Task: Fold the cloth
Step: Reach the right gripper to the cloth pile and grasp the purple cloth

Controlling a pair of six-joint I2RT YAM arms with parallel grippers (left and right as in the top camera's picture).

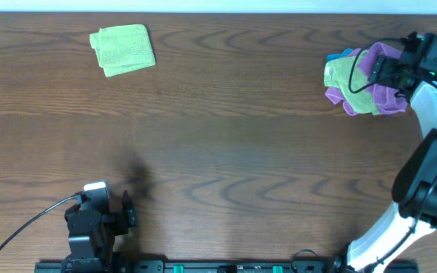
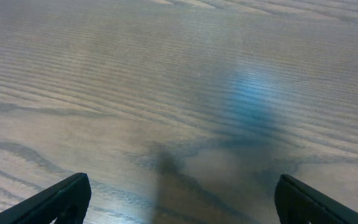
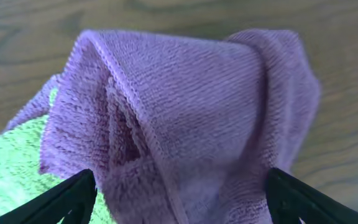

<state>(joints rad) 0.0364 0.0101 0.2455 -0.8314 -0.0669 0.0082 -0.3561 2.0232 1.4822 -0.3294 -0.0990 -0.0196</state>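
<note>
The cloth [image 3: 185, 99] is lilac-purple microfibre, crumpled on top of a pile at the table's far right [image 1: 385, 54]. A raised fold of it stands up between the fingers of my right gripper [image 3: 179, 190]. That gripper [image 1: 379, 70] is open, with one fingertip on each side of the fold, low over the pile. My left gripper [image 1: 130, 210] rests near the front left edge, open. In the left wrist view it [image 2: 182, 196] has only bare wood between its fingers.
A lime-green towel [image 1: 347, 76] and a blue one [image 1: 347, 54] lie bunched in the same pile, with more purple fabric [image 1: 359, 105] at its near side. A folded lime-green towel [image 1: 124, 49] lies at the far left. The wooden table [image 1: 226, 144] stretches between them.
</note>
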